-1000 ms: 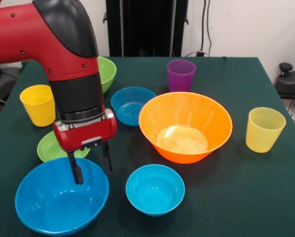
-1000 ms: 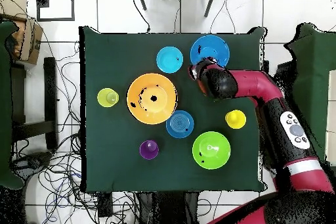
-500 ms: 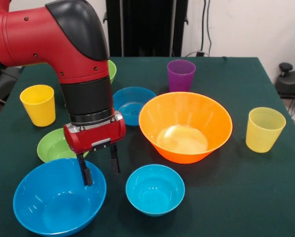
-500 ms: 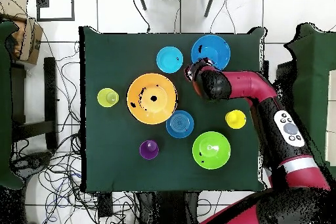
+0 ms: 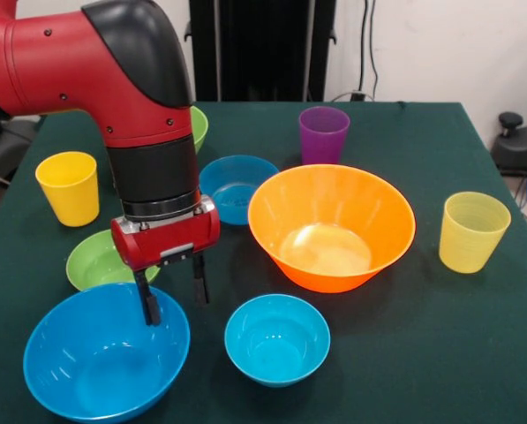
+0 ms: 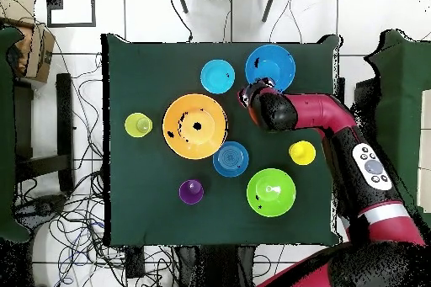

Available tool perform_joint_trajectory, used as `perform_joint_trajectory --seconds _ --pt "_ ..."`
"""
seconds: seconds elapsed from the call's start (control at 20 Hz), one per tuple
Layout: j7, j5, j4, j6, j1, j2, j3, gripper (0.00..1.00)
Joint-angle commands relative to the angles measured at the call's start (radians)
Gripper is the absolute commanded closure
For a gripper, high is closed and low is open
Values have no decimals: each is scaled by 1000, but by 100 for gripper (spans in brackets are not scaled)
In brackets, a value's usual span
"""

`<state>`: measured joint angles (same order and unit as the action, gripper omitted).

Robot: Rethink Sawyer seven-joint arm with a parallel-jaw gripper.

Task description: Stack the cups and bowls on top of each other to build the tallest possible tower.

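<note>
My gripper (image 5: 172,296) is open and points down over the far right rim of the large blue bowl (image 5: 95,371). One finger (image 5: 146,307) is inside the bowl and the other is outside it. The orange bowl (image 5: 351,199) stands empty to the right. A small blue bowl (image 5: 276,340) is at the front and another (image 5: 237,187) lies behind my gripper. The small green bowl (image 5: 91,261) sits left of my gripper. The medium green bowl (image 5: 197,125) is mostly behind the arm. The purple cup (image 5: 323,134), the opaque yellow cup (image 5: 68,187) and the ribbed pale yellow cup (image 5: 472,231) stand apart.
All pieces stand singly on the green table (image 5: 440,353); nothing is stacked. In the overhead view the arm (image 6: 311,115) reaches across from the right, the large blue bowl (image 6: 274,63) is near the top edge, and the orange bowl (image 6: 181,136) is near the middle.
My gripper moved right along the large blue bowl's far rim, then back a little left, ending slightly lower. The large blue bowl slid slightly left. The other pieces have not moved.
</note>
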<state>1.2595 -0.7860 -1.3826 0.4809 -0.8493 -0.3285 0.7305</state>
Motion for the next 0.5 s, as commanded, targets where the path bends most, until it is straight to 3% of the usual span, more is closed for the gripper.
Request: perform_joint_trajectory --seconds 0.05,0.5 --pt "18 -29 -32 -33 23 40 -62 0" --pt "15 -28 -25 -59 2 68 -56 0"
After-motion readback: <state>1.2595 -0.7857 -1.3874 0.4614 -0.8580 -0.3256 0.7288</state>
